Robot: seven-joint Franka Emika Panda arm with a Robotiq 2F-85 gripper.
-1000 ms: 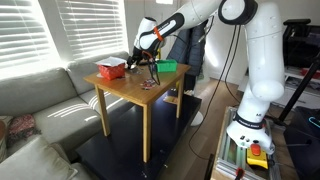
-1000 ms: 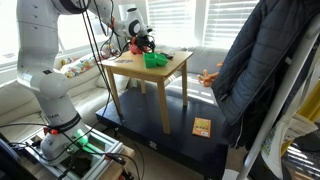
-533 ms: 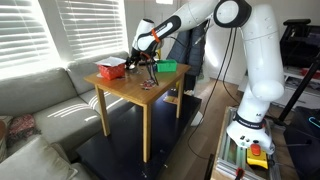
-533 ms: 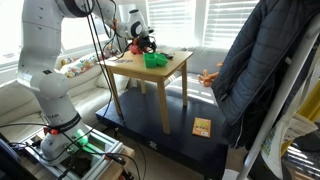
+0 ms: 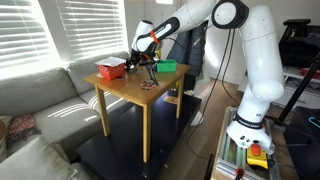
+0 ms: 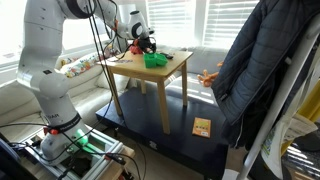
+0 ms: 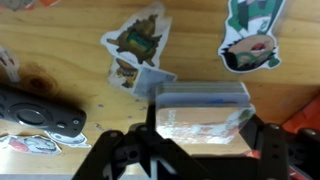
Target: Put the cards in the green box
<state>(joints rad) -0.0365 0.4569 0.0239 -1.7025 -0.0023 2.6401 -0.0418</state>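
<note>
My gripper (image 7: 202, 140) is shut on a pack of cards in a clear case (image 7: 203, 115), with one finger on each short side. In both exterior views the gripper (image 5: 148, 66) (image 6: 146, 45) hangs just above the wooden table, between the red container (image 5: 111, 69) and the green box (image 5: 167, 66). The green box also shows in an exterior view (image 6: 155, 60), near the edge of the table. It is out of the wrist view.
The small wooden table (image 5: 135, 93) carries stickers (image 7: 135, 45) and a black object (image 7: 40, 112). A grey sofa (image 5: 40, 95) stands beside it. A dark coat (image 6: 262, 75) hangs close to the table. A small box (image 6: 202, 127) lies on the floor.
The upper arm has shifted slightly. The gripper stays at about the same spot above the table.
</note>
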